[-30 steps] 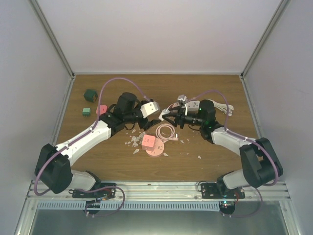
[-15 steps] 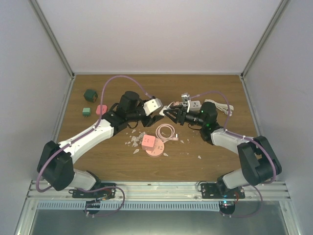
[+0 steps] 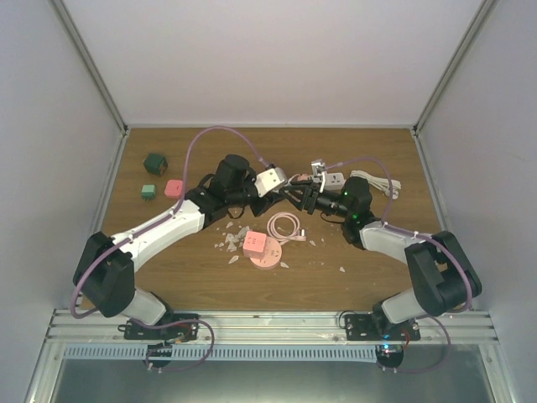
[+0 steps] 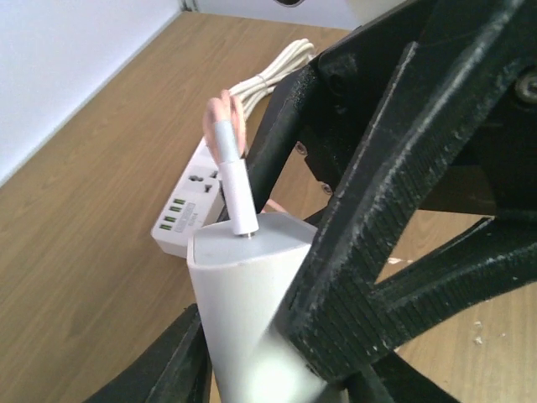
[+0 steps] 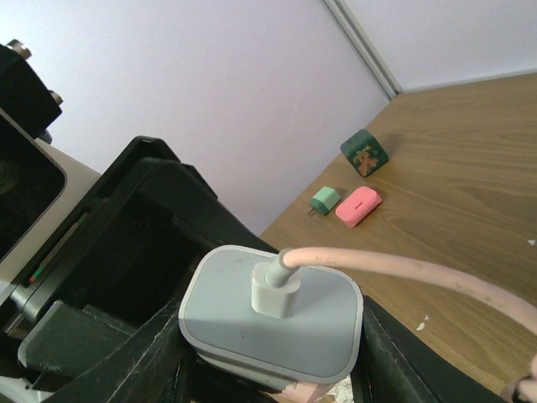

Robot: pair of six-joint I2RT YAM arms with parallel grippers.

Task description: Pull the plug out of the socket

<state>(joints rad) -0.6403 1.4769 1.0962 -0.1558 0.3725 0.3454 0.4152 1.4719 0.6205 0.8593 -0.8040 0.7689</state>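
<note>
A white charger block (image 5: 273,315), the socket, hangs above the table where both grippers meet. A white plug (image 5: 275,290) on a pink cable (image 5: 403,269) sits in its face. My right gripper (image 5: 273,340) is shut on the block, one finger on each side. In the left wrist view the block (image 4: 243,319) stands between my left gripper's (image 4: 252,344) fingers, which press on its sides, and the plug (image 4: 239,197) sticks up from it. From above, the left gripper (image 3: 273,199) and right gripper (image 3: 295,198) touch tip to tip, hiding the block.
A white power strip (image 3: 336,179) lies behind the right gripper. A pink round socket (image 3: 261,249), a pink cable coil (image 3: 284,225) and white scraps (image 3: 228,241) lie in front. A green cube (image 3: 154,162), green adapter (image 3: 148,191) and pink adapter (image 3: 174,188) sit far left.
My left arm has reached right to meet the right gripper, and its jaws have narrowed around the block. The right gripper has shifted slightly back and kept its hold.
</note>
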